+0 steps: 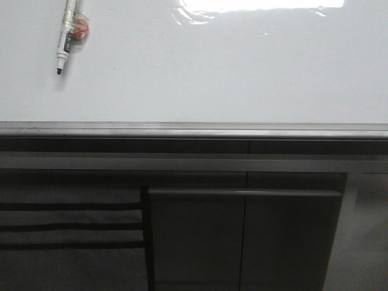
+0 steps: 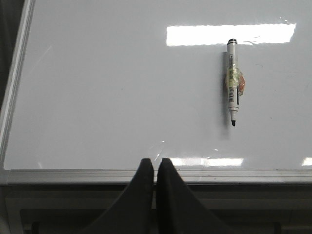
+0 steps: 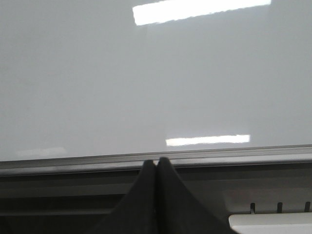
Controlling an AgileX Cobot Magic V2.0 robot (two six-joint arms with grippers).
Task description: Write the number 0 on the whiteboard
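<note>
The whiteboard [image 1: 200, 66] is a glossy white board with glare patches and a grey edge rail [image 1: 194, 129]. No number 0 shows on it. A white marker [image 1: 65, 37] with a black tip and an orange and yellow wrap lies uncapped at the board's far left. It also shows in the left wrist view [image 2: 233, 82]. My left gripper [image 2: 156, 162] is shut and empty over the near rail, well apart from the marker. My right gripper [image 3: 156, 161] is shut and empty over the near rail. Neither gripper shows in the front view.
Dark grey cabinet panels [image 1: 242, 236] with a grey handle bar [image 1: 242, 192] sit below the board's near edge. A white slotted object [image 3: 273, 222] shows low in the right wrist view. The board's side rail [image 2: 13, 83] shows in the left wrist view.
</note>
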